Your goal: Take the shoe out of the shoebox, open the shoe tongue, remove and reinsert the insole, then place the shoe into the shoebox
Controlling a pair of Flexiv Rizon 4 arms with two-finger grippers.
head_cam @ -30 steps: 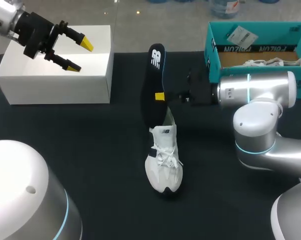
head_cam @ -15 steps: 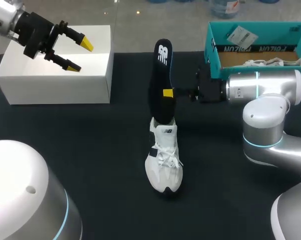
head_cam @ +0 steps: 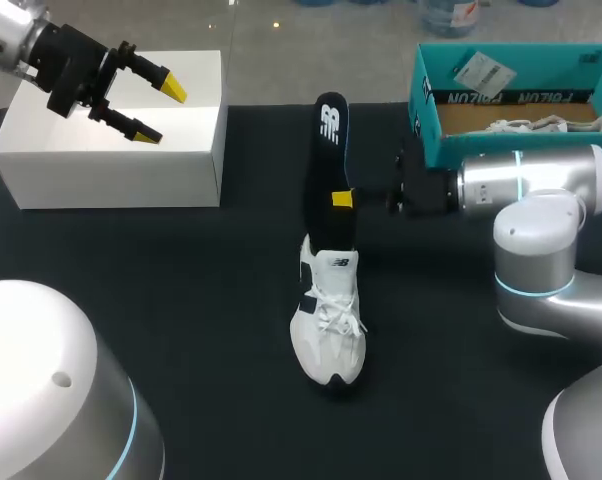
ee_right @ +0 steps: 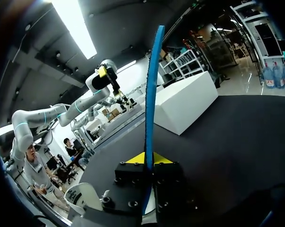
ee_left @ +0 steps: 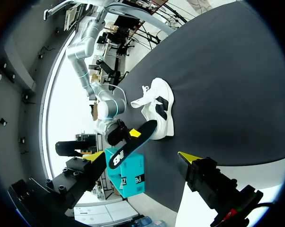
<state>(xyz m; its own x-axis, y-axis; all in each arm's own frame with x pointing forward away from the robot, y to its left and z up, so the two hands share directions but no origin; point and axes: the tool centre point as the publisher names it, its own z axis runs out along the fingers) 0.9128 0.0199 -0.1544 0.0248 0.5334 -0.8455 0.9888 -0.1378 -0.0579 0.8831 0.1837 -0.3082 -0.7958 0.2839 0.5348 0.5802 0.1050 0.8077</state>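
Insole point(ee_right: 151, 94), pinched in right jaws, edge-on from wrist, broadside overhead.

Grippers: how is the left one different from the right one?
The left gripper is open and holds nothing; the right gripper is shut on the dark insole. The left gripper hangs by the white box, away from the shoe; the right gripper is close to the shoe, with the insole's lower end at it. Both have two black fingers with yellow tips.
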